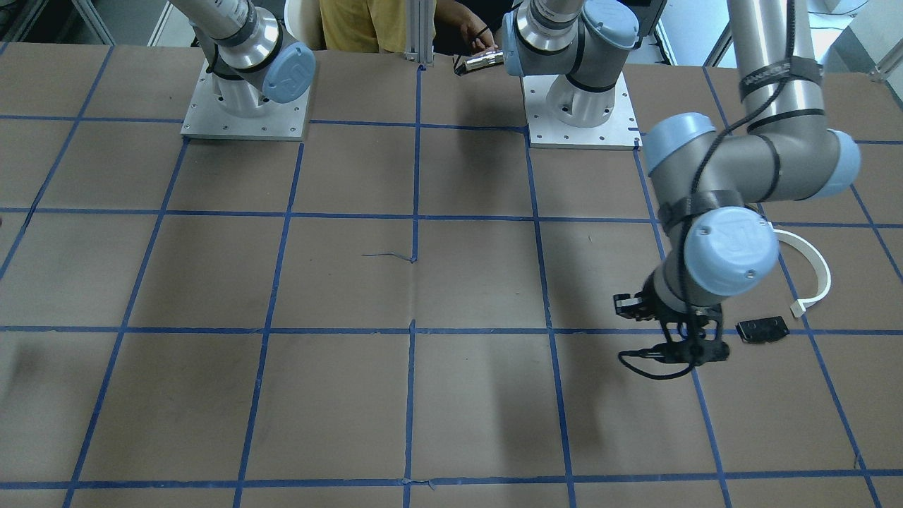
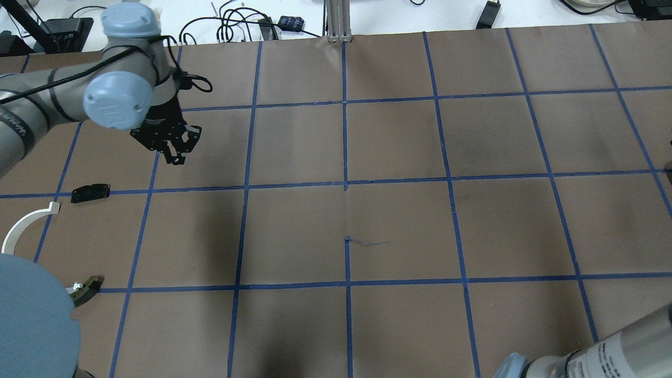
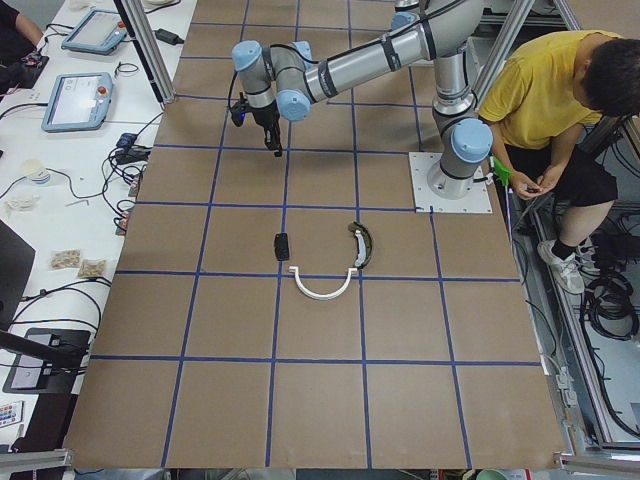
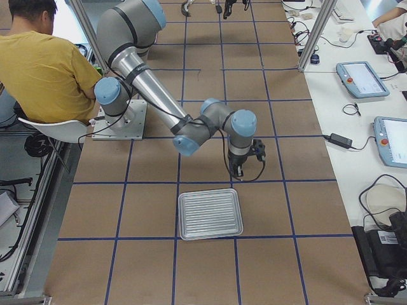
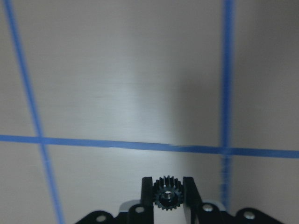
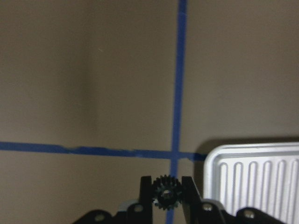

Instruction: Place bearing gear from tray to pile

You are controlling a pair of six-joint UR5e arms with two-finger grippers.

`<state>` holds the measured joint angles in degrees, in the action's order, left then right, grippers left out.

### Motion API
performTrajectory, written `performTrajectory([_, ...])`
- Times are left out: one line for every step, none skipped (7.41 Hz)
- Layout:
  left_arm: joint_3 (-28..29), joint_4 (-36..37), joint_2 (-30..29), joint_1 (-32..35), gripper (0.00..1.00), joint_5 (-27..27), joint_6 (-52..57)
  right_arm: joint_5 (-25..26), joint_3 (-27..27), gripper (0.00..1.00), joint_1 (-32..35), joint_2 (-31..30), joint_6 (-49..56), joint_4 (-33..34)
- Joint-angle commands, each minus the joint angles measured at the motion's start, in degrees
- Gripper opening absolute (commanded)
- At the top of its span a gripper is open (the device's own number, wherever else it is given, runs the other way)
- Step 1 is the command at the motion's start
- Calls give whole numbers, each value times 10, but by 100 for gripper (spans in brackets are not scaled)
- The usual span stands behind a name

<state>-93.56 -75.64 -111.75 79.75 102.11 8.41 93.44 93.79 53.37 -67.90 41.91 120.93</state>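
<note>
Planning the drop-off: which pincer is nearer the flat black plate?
Left. The left pincer hangs just beyond the flat black plate; the right pincer is far across the table, by the tray.

front-facing: high across the tabletop (image 1: 353,282), steeply down toward robot bases | overhead: opposite side, looking down | left, right exterior: far, from its ends, along it | wrists: close above it, past fingers (image 5: 147,192) | shared: white arc strip (image 1: 818,271) in front, overhead, left; tray (image 4: 210,214) in right, right wrist
</note>
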Motion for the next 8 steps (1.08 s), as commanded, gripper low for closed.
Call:
performTrajectory([-22, -5, 4, -134, 0, 8, 141, -1, 49, 0, 196, -51, -252, -36])
performTrajectory([-31, -2, 4, -188, 0, 8, 195, -19, 66, 0, 303, -52, -360, -36])
performTrajectory([-34, 0, -3, -230, 0, 8, 228, -36, 68, 0, 406, -49, -486, -32])
performTrajectory([-36, 11, -8, -253, 0, 13, 231, -63, 68, 0, 487, -33, -576, -17])
performTrajectory([-43, 15, -15, -268, 0, 16, 238, -82, 68, 0, 562, -16, -650, 29])
performTrajectory([-58, 34, -24, -281, 0, 16, 239, -82, 68, 0, 622, 9, -668, 51])
performTrajectory([-65, 77, -40, -284, 0, 17, 241, -84, 67, 0, 666, 30, -675, 60])
performTrajectory([-68, 80, -51, -284, 0, 17, 248, -83, 68, 0, 676, 42, -699, 59])
